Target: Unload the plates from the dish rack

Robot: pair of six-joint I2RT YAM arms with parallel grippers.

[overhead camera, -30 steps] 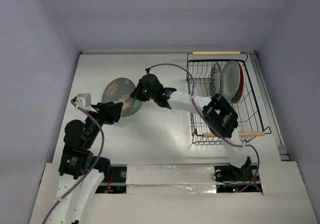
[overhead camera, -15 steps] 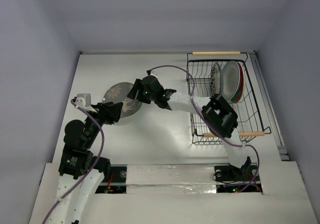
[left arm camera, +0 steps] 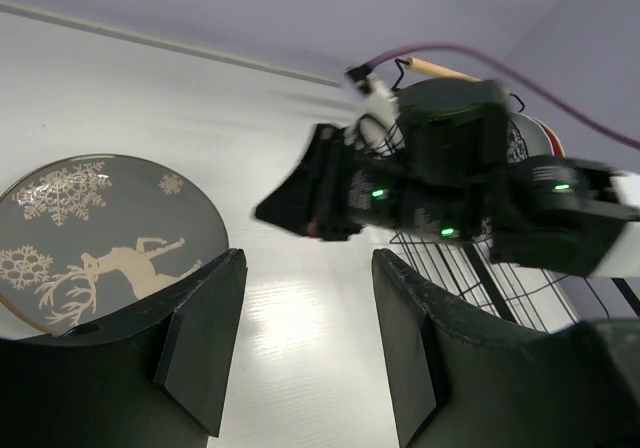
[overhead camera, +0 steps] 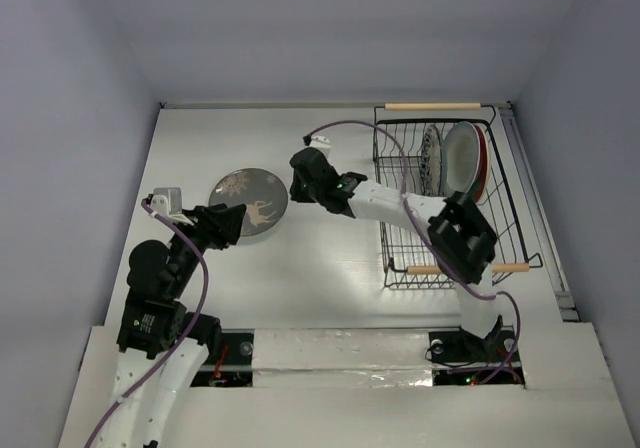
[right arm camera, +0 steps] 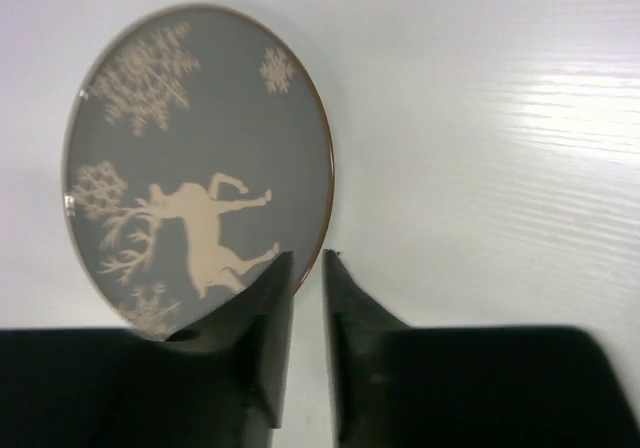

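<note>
The grey deer plate [overhead camera: 248, 201] lies flat on the table left of centre, and it also shows in the left wrist view [left arm camera: 100, 238] and the right wrist view [right arm camera: 195, 158]. My right gripper [overhead camera: 298, 182] sits just off the plate's right rim; its jaws [right arm camera: 308, 258] stand a narrow gap apart with only table between them. My left gripper [overhead camera: 233, 218] is open and empty at the plate's near edge [left arm camera: 305, 268]. The black wire dish rack [overhead camera: 400, 258] at the right holds three upright plates: white with blue floral [overhead camera: 431, 156], plain pale [overhead camera: 459, 163], red [overhead camera: 484, 163]. No mint green plate shows.
The rack has wooden handles at the far end [overhead camera: 432, 106] and the near end [overhead camera: 503, 267]. The right arm [overhead camera: 400, 208] stretches from the rack's near side across to the plate. A purple cable [overhead camera: 350, 128] loops above it. Walls enclose the table.
The grey deer plate was tilted up in my right gripper and now lies flat on the table. My right gripper has let go and drawn back to the right. The left arm has not moved.
</note>
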